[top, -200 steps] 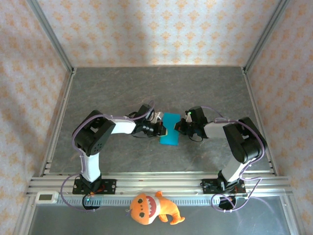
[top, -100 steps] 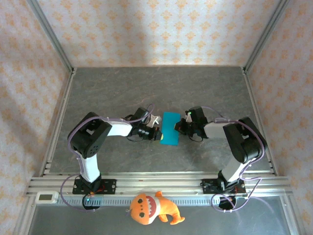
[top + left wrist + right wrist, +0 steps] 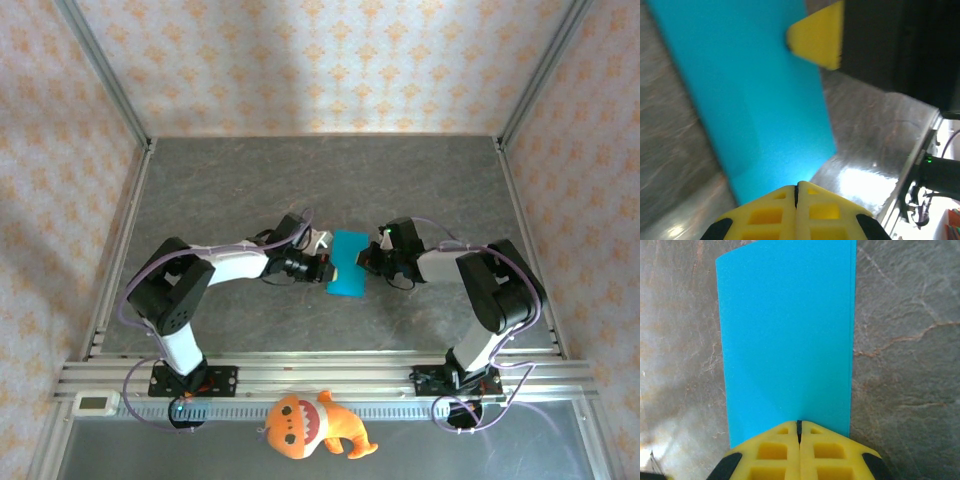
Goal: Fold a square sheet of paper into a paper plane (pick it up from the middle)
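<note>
Patterned orange walls (image 3: 300, 60) enclose a grey marbled surface (image 3: 300, 180). Seen from above, the sheet of paper (image 3: 348, 264), a bright blue rectangle, lies flat near the middle of the surface, between the two arms. The left hand (image 3: 325, 268) meets its left edge and the right hand (image 3: 366, 258) its right edge. An orange plush toy (image 3: 312, 425) lies by the near rail, well apart from the sheet.

From the left wrist, the left hand (image 3: 796, 192) has its yellow fingers pressed tight together at the near edge of the sheet (image 3: 750, 100). The yellow tip of the right hand (image 3: 817, 37) touches the far edge.

From the right wrist, the right hand (image 3: 800, 430) is likewise closed, its tip resting on the near edge of the sheet (image 3: 787, 340). Whether either hand pinches the edge or merely presses on it is hard to tell.
</note>
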